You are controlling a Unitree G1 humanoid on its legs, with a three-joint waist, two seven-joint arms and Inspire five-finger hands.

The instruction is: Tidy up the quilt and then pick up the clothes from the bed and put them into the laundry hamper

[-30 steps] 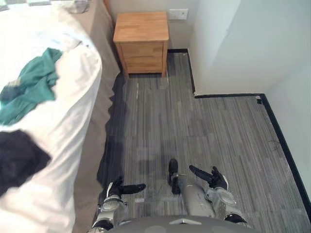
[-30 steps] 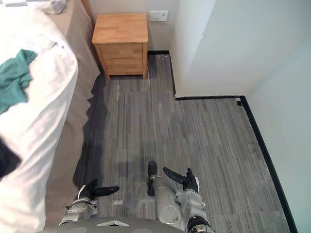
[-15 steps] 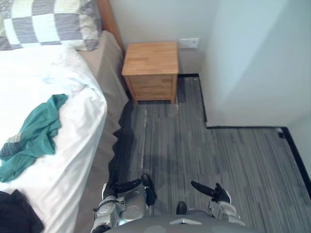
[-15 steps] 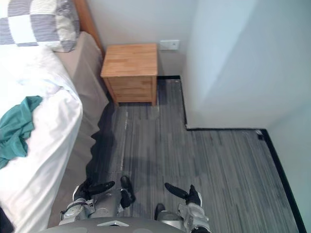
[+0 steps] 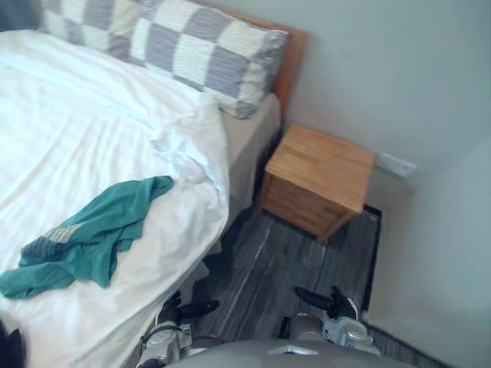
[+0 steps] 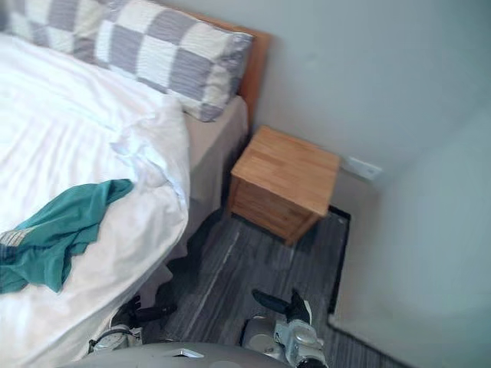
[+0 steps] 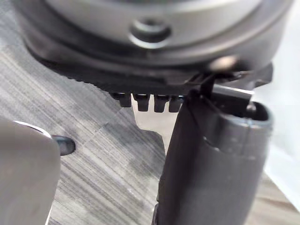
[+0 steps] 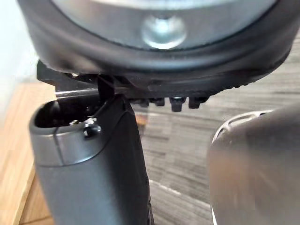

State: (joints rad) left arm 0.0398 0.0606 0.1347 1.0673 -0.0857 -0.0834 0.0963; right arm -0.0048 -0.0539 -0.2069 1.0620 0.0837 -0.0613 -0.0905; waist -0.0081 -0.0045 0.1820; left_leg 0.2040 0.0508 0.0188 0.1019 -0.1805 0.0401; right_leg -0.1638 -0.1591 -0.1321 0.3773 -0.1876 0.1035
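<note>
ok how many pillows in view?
2, both at the headboard: right pillow nearest the nightstand, left pillow beside it, cut off by the frame. More may be hidden.

We see a wooden nightstand (image 5: 322, 180) on the grey striped floor (image 5: 261, 268), just beside the bed (image 5: 245, 149) and against the pale wall (image 5: 383, 69). A wooden headboard (image 5: 290, 61) backs checked pillows (image 5: 207, 61).

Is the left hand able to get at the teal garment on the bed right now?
Probably not yet: the left hand hangs low by the bed's side, below the white quilt where the teal garment lies uncovered. It must lift first.
</note>
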